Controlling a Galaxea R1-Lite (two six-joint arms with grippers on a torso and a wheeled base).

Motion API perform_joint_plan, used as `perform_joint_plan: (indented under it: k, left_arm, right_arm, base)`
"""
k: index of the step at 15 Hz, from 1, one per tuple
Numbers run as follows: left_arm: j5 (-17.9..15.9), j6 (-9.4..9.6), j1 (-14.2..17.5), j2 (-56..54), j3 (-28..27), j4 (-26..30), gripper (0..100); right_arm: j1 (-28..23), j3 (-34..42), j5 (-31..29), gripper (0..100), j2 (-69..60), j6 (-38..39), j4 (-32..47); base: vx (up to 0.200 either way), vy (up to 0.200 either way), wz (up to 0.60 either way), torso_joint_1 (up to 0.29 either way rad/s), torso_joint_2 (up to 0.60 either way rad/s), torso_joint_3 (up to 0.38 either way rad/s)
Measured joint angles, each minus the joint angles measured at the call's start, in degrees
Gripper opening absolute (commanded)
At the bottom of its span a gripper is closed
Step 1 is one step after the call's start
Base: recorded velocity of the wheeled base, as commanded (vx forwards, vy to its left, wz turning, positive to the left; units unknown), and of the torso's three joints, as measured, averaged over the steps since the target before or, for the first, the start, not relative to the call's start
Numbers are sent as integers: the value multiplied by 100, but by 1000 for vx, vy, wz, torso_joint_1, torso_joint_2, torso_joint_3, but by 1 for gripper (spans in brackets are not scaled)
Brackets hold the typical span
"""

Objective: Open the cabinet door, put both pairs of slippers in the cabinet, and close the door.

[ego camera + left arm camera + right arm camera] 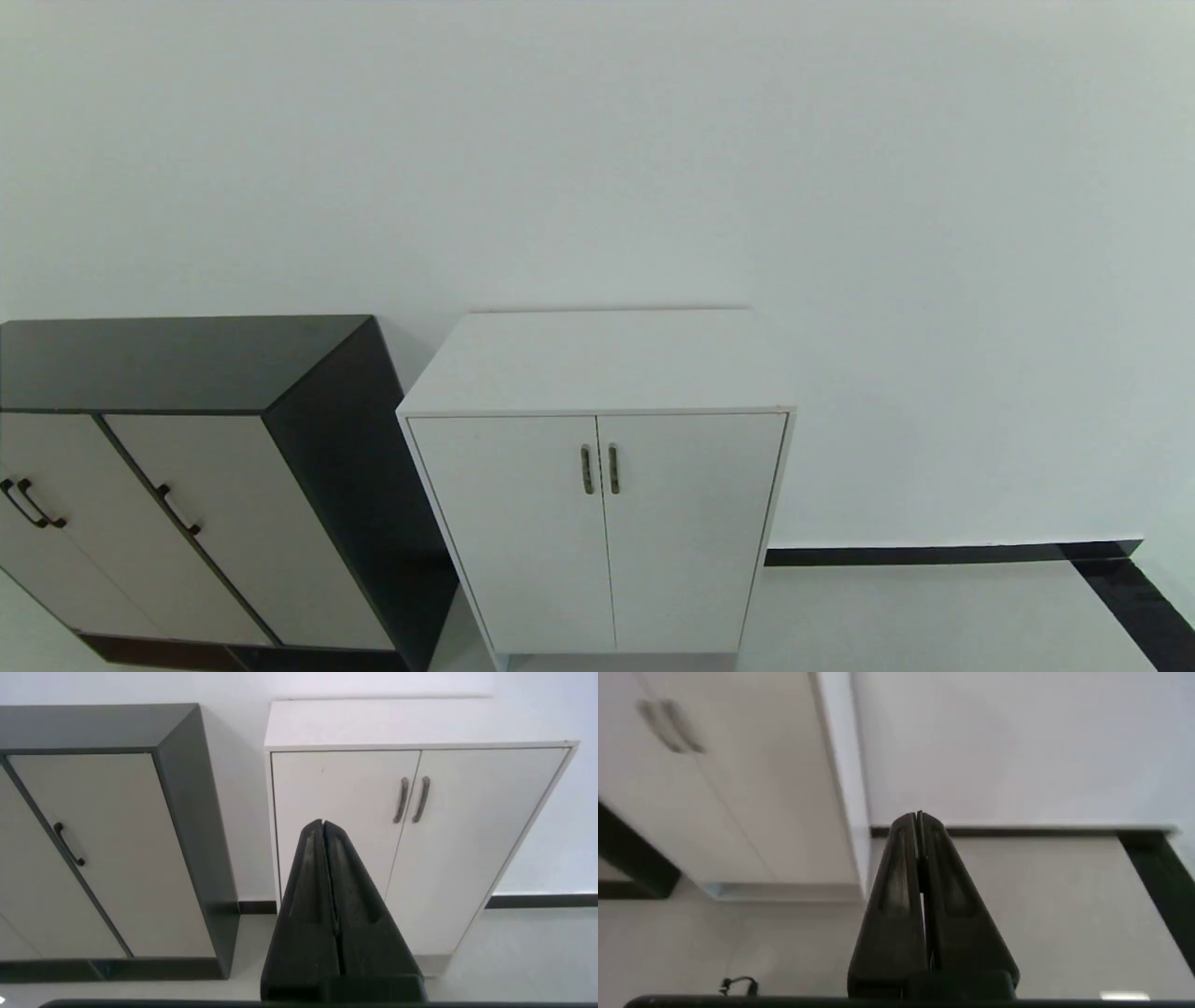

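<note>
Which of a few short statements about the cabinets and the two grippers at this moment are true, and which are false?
1. The white cabinet is fully closed. True.
2. The left gripper is open. False: its fingers are pressed together, holding nothing.
3. The dark cabinet stands beside the white cabinet, on the robot's left of it. True.
4. The white cabinet's handles sit at its outer edges. False: they sit side by side at the middle seam.
5. The right gripper is clamped on a handle. False: it is shut on nothing, apart from the white cabinet.
</note>
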Motion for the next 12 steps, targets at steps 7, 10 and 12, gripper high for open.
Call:
perform_joint_plan:
  k: [7,10,12]
  left_arm:
    - [-5,-18,2,0,0,2,0]
    - [-10,-24,0,0,-5,2,0]
    - [-5,-20,-5,0,-5,0,0]
  right_arm:
    - [-124,4,-232,0,-705,41,95]
    - [-258,11,-55,0,-1050,49,100]
    - [-269,13,-22,0,-1202,124,93]
  base:
    - [0,0,0,0,0,0]
    - [0,0,0,0,0,0]
    - [0,0,0,0,0,0]
